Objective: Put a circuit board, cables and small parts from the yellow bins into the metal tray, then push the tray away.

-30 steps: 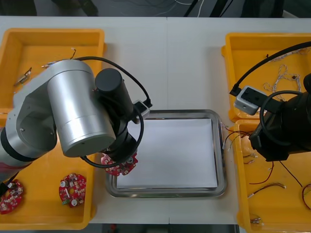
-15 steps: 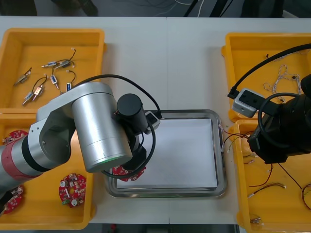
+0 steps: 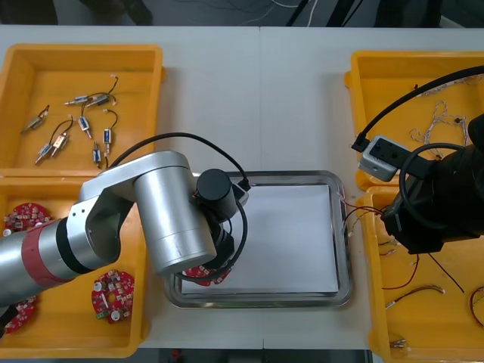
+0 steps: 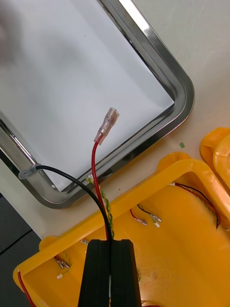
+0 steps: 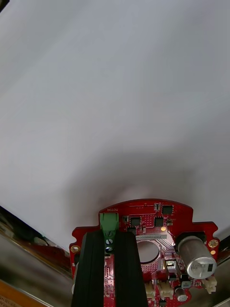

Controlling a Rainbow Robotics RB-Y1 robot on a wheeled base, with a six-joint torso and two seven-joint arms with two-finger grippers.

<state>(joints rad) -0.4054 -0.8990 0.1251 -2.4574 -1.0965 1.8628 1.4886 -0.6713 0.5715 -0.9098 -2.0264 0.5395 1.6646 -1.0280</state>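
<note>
The left gripper (image 5: 109,238) is closed on a round red circuit board (image 5: 158,225). The board is held low over the white inside of the metal tray (image 3: 344,249), at its near left corner, and the arm is bent across the near left yellow bin (image 3: 68,349). The right gripper (image 4: 109,245) is clamped on a red cable (image 4: 94,158) and a black cable (image 4: 72,178) above the rim of the near right yellow bin (image 4: 177,165). The cable ends reach over the tray's edge.

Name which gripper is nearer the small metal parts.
Left. The left gripper, shut on a circuit board at the near left corner of the metal tray, is closer to the small metal parts. The right gripper, shut on cables, is across the tray over a yellow bin.
</note>
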